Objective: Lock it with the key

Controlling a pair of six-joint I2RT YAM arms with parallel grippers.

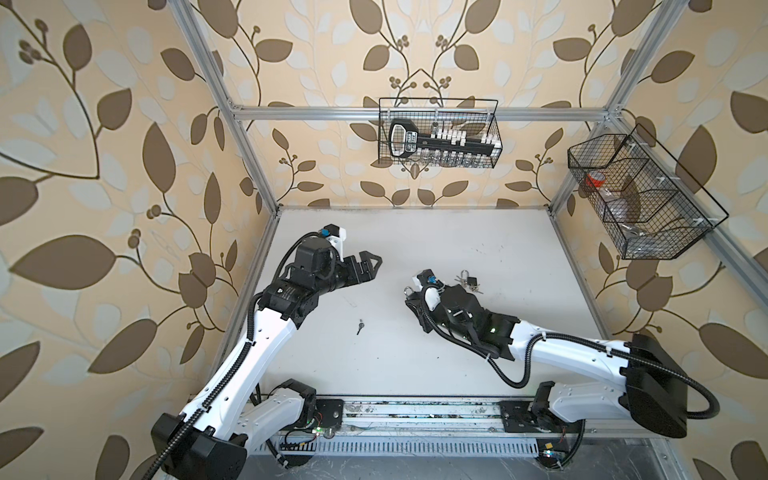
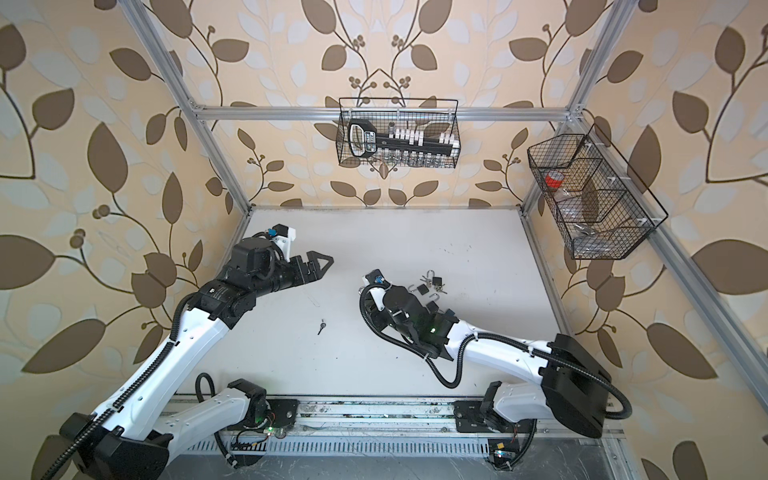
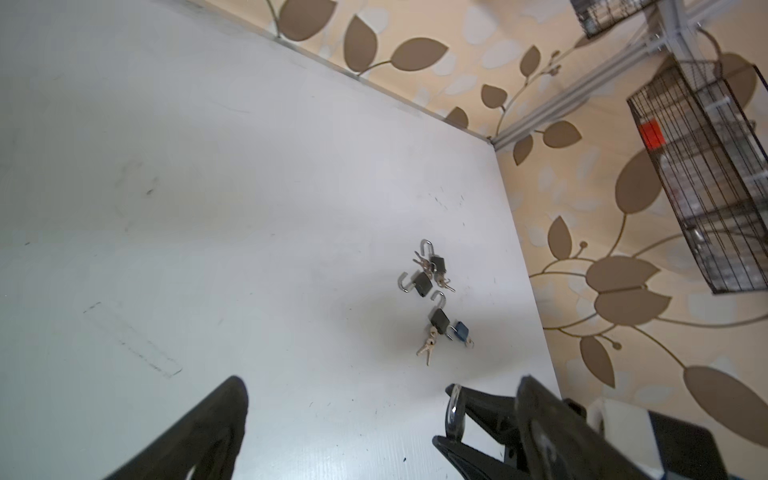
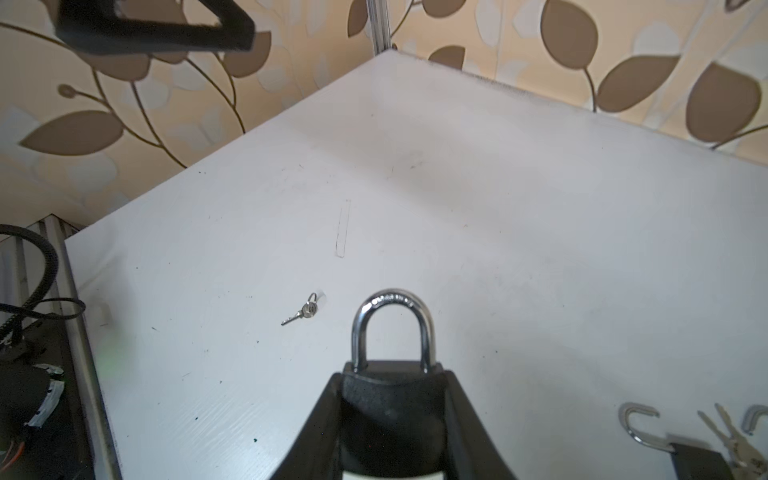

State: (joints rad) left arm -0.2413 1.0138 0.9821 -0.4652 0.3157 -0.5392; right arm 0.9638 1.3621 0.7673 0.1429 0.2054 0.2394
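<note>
A small silver key (image 1: 360, 326) on a ring lies loose on the white table (image 1: 415, 365), left of centre; the right wrist view shows the key (image 4: 301, 314) too. My left gripper (image 1: 374, 268) hangs open and empty above the table, behind the key and well clear of it. In the left wrist view the left gripper (image 3: 382, 382) has its jaws spread wide. My right gripper (image 4: 392, 386) is shut on a black padlock (image 4: 392, 399). The padlock's chrome shackle (image 4: 392, 328) is seated in the body and points toward the key.
Several more small padlocks with keys (image 1: 471, 281) lie in a cluster behind the right gripper; they show in the left wrist view as padlocks (image 3: 432, 291). A wire basket (image 1: 438, 133) hangs on the back wall, another basket (image 1: 640, 199) on the right wall.
</note>
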